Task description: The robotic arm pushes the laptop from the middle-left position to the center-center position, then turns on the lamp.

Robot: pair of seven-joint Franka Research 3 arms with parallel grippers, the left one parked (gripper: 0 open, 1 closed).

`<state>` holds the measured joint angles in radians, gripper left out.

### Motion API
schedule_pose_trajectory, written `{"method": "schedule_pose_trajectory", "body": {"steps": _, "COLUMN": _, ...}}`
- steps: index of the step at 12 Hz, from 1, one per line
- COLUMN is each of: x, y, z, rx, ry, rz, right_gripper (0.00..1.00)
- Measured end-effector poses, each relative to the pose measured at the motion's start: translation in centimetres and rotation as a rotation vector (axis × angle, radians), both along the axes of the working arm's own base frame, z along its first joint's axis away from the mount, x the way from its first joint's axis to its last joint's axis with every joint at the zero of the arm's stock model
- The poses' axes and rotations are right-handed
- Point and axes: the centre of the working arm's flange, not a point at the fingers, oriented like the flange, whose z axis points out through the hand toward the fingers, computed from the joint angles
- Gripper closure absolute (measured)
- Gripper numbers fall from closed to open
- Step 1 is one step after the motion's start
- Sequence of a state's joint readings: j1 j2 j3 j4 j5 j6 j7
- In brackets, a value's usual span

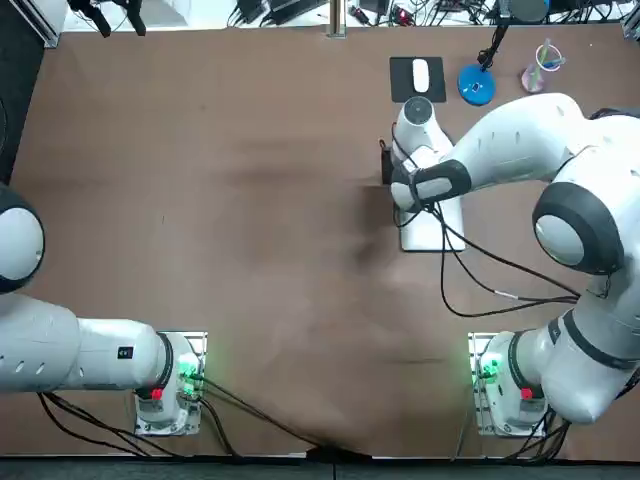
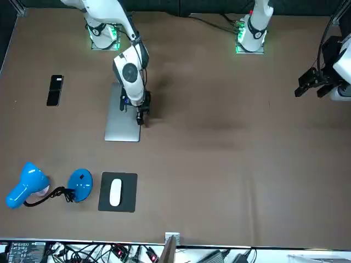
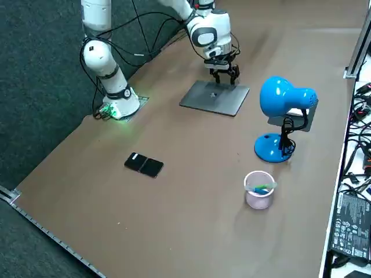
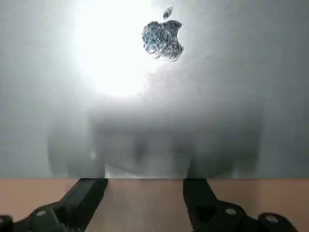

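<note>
R pincer (image 4: pixel 145 187) part open, grips nothing, both tips at edge of closed laptop (image 4: pixel 207 92)

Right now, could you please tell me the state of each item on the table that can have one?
laptop: lid closed, lying flat.
lamp: upright, no glow visible.
cup: upright.
phone: lying flat.
mouse: resting on its pad.
right end effector: open, low at the laptop's edge.
</note>
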<state>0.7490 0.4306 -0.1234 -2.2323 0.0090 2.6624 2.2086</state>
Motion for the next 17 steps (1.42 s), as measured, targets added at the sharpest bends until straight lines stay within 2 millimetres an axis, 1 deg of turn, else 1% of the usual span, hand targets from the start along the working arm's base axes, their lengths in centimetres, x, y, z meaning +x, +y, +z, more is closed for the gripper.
{"method": "schedule_pose_trajectory", "body": {"steps": 5, "x": 1.0, "y": -5.0, "z": -0.1, "rx": -0.017, "ry": 0.022, "rz": 0.022, "right_gripper": 0.0}}
{"method": "schedule_pose_trajectory", "body": {"steps": 9, "x": 1.2, "y": -8.6, "z": -0.2, "rx": -0.021, "ry": 0.041, "rz": 0.036, "right_gripper": 0.0}}
{"method": "schedule_pose_trajectory", "body": {"steps": 10, "x": 1.1, "y": -10.4, "z": -0.2, "rx": -0.023, "ry": 0.05, "rz": 0.042, "right_gripper": 0.0}}
{"method": "schedule_pose_trajectory", "body": {"steps": 11, "x": 1.1, "y": -11.3, "z": -0.3, "rx": -0.023, "ry": 0.053, "rz": 0.038, "right_gripper": 0.0}}
{"method": "schedule_pose_trajectory", "body": {"steps": 13, "x": 1.2, "y": -12.8, "z": -0.3, "rx": -0.023, "ry": 0.059, "rz": 0.03, "right_gripper": 0.0}}
{"method": "schedule_pose_trajectory", "body": {"steps": 17, "x": 1.6, "y": -14.6, "z": -0.4, "rx": -0.023, "ry": 0.064, "rz": 0.011, "right_gripper": 0.0}}
